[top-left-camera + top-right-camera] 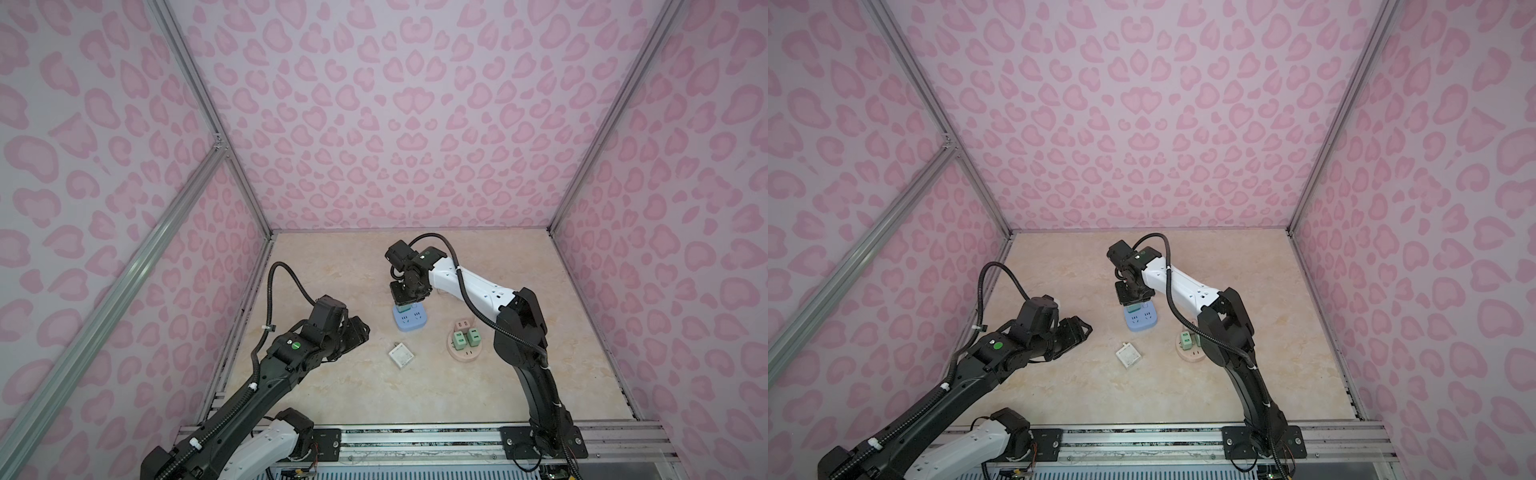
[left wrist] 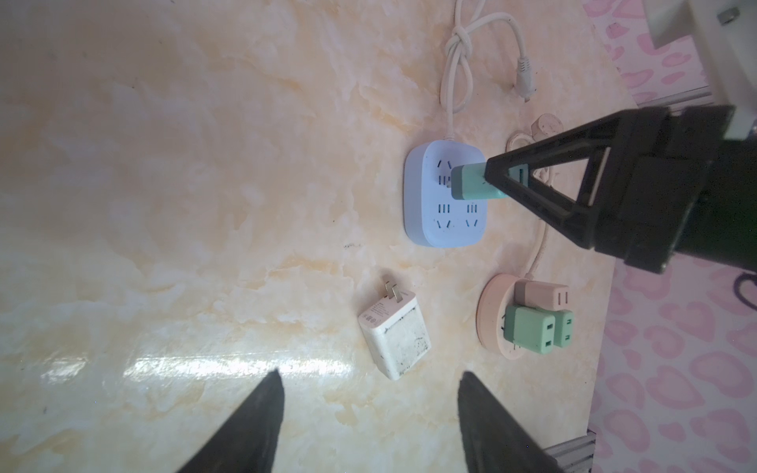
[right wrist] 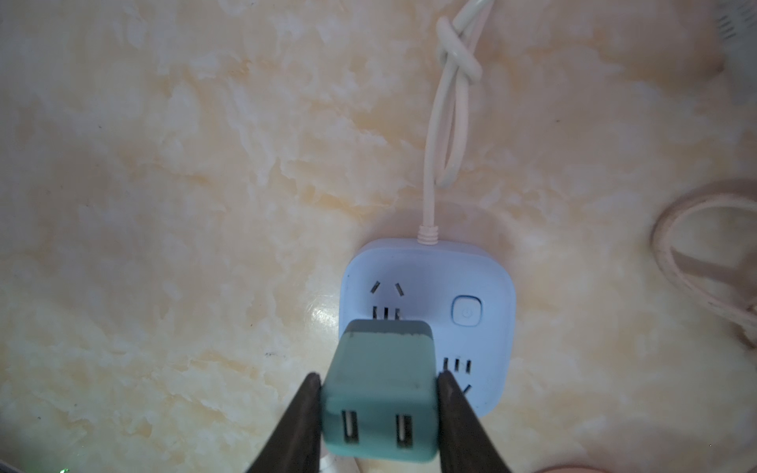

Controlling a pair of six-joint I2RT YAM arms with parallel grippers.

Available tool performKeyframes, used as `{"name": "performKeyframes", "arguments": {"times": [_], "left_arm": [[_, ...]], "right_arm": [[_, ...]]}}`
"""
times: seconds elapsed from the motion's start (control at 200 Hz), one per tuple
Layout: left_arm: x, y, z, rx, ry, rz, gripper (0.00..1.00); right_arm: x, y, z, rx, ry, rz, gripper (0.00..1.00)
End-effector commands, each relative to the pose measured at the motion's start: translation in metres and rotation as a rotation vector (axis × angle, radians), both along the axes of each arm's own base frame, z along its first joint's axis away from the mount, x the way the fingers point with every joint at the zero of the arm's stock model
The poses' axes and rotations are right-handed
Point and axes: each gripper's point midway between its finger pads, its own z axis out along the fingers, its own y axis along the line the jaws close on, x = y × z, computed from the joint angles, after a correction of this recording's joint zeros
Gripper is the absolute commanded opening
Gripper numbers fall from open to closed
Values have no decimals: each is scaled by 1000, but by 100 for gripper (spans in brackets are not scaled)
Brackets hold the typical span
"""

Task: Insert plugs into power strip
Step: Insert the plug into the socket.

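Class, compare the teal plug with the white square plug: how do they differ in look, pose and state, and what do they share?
Look: the teal plug is small and narrow; the white plug is larger, flatter, square. State: the right gripper holds the teal plug; the white plug lies free on the table. Pose: the teal plug stands end-down at the blue power strip; the white plug lies flat. Both are blocky adapters.

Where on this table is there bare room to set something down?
Bare: the front of the table, between the white square adapter and the front rail; the far left corner beyond the left gripper; the right side past the pink round strip. Crowded: the middle, where the right gripper holds the teal plug at the blue power strip.
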Motion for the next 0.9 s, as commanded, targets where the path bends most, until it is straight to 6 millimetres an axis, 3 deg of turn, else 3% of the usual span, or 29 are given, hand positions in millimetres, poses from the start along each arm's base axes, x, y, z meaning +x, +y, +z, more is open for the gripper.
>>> {"name": "performKeyframes", "arguments": {"times": [0.0, 0.895], "left_arm": [[3, 0, 1, 7, -13, -1, 69], [3, 4, -8, 42, 0, 3, 69]], "right_arm": [[0, 2, -8, -6, 8, 0, 0], [-17, 6, -28, -30, 26, 22, 0]]}}
